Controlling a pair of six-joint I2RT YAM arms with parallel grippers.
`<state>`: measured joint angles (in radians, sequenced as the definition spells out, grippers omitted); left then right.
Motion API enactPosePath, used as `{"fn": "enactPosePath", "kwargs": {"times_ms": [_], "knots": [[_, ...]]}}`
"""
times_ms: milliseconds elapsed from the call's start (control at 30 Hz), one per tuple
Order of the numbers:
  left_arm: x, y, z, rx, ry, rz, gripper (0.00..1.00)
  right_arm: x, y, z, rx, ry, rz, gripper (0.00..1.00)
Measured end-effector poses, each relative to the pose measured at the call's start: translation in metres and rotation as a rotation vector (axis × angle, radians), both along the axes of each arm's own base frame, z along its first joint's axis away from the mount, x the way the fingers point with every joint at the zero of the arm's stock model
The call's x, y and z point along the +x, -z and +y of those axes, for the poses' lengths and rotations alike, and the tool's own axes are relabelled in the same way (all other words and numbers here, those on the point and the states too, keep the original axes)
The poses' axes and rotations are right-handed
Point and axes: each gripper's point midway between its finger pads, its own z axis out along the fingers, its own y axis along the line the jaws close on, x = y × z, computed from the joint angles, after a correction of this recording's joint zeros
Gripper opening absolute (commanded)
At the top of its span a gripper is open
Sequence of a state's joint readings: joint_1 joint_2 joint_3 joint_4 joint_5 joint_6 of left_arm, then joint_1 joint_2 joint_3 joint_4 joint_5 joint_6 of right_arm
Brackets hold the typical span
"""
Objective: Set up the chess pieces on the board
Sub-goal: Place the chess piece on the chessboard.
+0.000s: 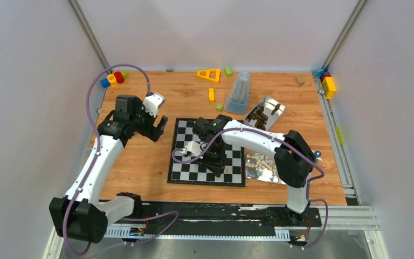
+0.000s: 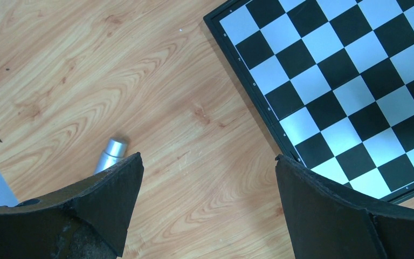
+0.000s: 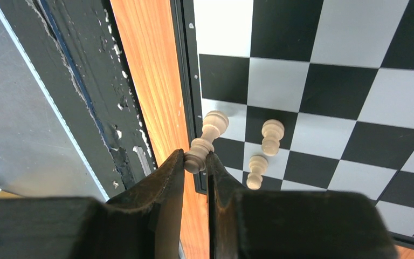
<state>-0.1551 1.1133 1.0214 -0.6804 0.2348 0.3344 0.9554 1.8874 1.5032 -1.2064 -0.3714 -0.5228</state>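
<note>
The right end effector (image 3: 195, 161) pinches a pale chess piece (image 3: 211, 129) by its top, apparently; light, stiff and slippery, it could swivel. The left end effector (image 2: 209, 181) gapes empty.

Orange-brown wood-grain tabletop (image 2: 86, 81): smooth, faint sheen noted. Black-and-white checkered chessboard (image 2: 356, 81): glossy, reflections seen on squares. Small cream chess pieces (image 3: 272, 135): smooth, satin; wood or plastic not determined. Fingers (image 3: 161, 186) of right gripper (image 3: 195, 160): matt black, rough, scuffed. Rectangular silver tin (image 1: 279, 109) toward far right corner: mirror-bright metal.
</note>
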Motion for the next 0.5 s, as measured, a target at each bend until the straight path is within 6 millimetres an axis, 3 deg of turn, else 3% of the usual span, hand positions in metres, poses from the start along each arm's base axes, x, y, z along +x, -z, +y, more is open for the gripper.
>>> {"fn": "enactPosePath", "kwargs": {"times_ms": [500], "knots": [[-0.001, -0.003, 0.0, -0.002, 0.0, -0.014, 1.0, 0.003, 0.005, 0.025, 0.024, -0.019, 0.025, 0.09]]}}
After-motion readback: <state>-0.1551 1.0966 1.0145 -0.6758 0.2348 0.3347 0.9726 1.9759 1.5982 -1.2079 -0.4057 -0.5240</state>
